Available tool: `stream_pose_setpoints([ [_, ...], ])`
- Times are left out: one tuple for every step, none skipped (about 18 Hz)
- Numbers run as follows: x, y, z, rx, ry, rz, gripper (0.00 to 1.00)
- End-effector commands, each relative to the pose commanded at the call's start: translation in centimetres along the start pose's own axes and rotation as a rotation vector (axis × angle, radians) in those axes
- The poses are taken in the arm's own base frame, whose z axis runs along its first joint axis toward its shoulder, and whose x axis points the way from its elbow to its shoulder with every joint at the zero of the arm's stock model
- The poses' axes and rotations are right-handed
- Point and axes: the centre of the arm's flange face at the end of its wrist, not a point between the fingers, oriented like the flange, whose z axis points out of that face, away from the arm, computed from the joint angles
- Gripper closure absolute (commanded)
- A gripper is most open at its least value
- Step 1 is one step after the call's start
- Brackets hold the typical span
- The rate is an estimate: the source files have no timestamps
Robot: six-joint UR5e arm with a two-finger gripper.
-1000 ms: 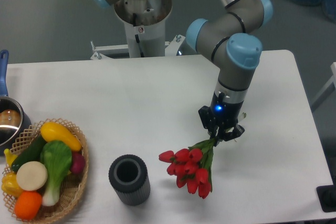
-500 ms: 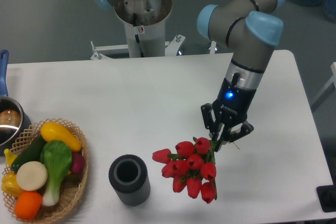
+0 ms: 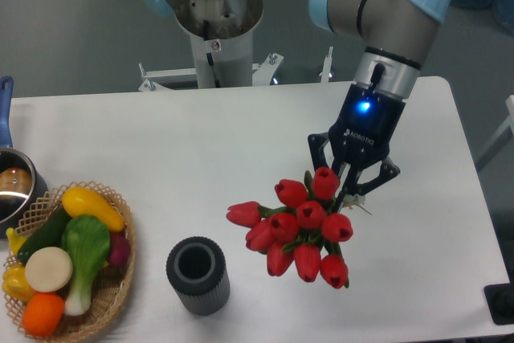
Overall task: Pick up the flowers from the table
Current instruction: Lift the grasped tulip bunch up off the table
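The flowers (image 3: 297, 226), a bunch of red tulips with green stems, hang in the air above the white table (image 3: 225, 142), buds toward the camera and the table's front. My gripper (image 3: 351, 189) is shut on their stems just behind the buds, right of the table's middle. The stems are mostly hidden under the fingers and the buds.
A dark ribbed cylinder vase (image 3: 197, 274) stands upright left of the bunch near the front edge. A wicker basket (image 3: 120, 279) of vegetables sits at the front left, with a pot (image 3: 14, 186) behind it. The robot base (image 3: 217, 22) stands at the back.
The gripper has risen with the flowers held in it; the bunch has come off the table and looks larger and closer to the camera.
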Motion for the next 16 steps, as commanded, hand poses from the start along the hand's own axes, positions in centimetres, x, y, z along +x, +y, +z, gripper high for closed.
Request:
stream_pose_setpoints([
  [-0.1, 0.1, -0.1, 0.000, -0.002, -0.002, 0.83],
  [-0.3, 0.2, -0.3, 0.003, -0.004, -0.004, 0.83],
  [-0.3, 0.3, -0.4, 0.010, -0.003, -0.006, 0.83],
  [-0.4, 0.3, -0.5, 0.012, -0.005, -0.008, 0.83],
  [-0.4, 0.3, -0.6, 0.012, -0.006, -0.007, 0.83],
  [-0.4, 0.3, -0.6, 0.014, -0.005, -0.007, 0.83],
  [-0.5, 0.3, -0.7, 0.013, -0.006, -0.008, 0.83],
  [-0.5, 0.2, -0.8, 0.014, -0.008, -0.004, 0.83],
  [-0.5, 0.2, -0.9, 0.014, -0.010, -0.003, 0.83],
  [-0.6, 0.2, -1.2, 0.016, -0.014, -0.005, 0.83],
  [-0.7, 0.3, -1.4, 0.018, -0.017, -0.006, 0.83],
  [-0.8, 0.3, -1.7, 0.032, -0.016, -0.009, 0.83],
  [-0.9, 0.3, -2.0, 0.044, -0.016, -0.011, 0.83],
  [-1.1, 0.5, -2.5, 0.053, -0.020, -0.017, 0.83],
  [-1.1, 0.5, -2.6, 0.062, -0.017, -0.020, 0.83],
  [-1.1, 0.7, -2.7, 0.068, -0.014, -0.023, 0.83],
])
